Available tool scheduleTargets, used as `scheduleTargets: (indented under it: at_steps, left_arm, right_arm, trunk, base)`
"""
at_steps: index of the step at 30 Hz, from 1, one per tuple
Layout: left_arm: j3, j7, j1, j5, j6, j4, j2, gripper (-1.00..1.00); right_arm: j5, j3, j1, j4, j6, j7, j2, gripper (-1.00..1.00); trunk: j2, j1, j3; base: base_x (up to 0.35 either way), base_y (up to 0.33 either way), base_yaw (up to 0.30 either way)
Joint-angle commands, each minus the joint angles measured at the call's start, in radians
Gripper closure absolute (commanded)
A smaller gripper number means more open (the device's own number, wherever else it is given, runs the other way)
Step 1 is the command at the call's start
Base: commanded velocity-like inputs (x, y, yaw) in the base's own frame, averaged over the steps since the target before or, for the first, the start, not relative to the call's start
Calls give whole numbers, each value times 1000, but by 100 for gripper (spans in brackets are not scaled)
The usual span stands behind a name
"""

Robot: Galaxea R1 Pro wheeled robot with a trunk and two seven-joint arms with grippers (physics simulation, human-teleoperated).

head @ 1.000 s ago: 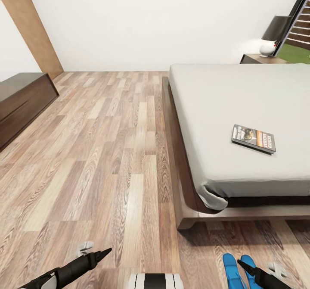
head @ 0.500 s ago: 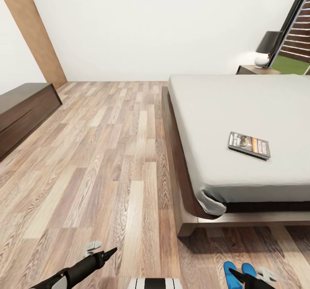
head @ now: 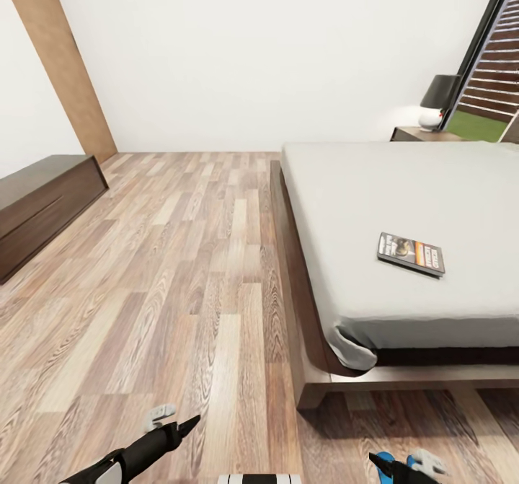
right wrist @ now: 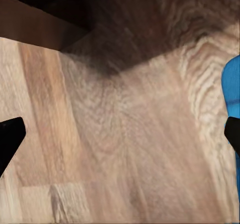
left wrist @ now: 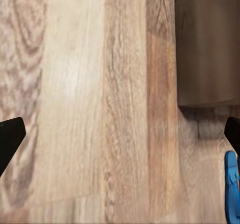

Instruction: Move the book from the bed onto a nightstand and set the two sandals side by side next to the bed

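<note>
A white wall is met by a wood-plank floor. A low dark-brown cabinet is set at the left, and a black-shaded lamp (white base) is seen beside a dark-framed window.

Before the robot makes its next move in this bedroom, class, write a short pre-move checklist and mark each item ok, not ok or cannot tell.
1. Book located: ok, lying flat on the bed, near the foot end.
2. Nightstand available: ok, beside the far end of the bed, with a lamp on it.
3. Both sandals found: cannot tell, blue shows only at the head view's bottom edge.
4. Left gripper free: ok, fingers apart over bare floor.
5. Right gripper free: ok, open, holding nothing.
6. Book within reach: not ok, both grippers hang low over the floor.
</note>
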Motion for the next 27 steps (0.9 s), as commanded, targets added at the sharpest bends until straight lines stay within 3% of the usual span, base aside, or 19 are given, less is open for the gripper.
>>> scheduleTargets:
  at_steps: [1,3,7,10,27]
  left_arm:
    - [-9,3,-1,4,-8,1,-2,-100]
    - [-9,7,-1,3,-8,1,-3,-100]
    - [-9,11,-1,-9,-7,1,-5,-100]
    - [-8,11,-1,-14,-7,1,-5,-100]
    - [-8,11,-1,-16,-7,1,-4,-100]
  right_arm:
    - [-2,6,-1,2,-2,3,7,-100]
    - [24,6,-1,3,-2,2,15,-100]
    - [137,6,-1,10,-2,-55,43,-100]
    - [168,5,-1,11,-2,-76,53,-100]
    - [180,-3,-1,4,-2,-87,49,-100]
  trunk:
    - [0,-1,3]
    - [0,-2,11]
    - [1,-3,26]
    - [2,-5,38]
    - [6,-12,104]
  base:
    - [0,0,0]
    - [0,0,0]
    - [0,0,0]
    - [0,0,0]
    - [0,0,0]
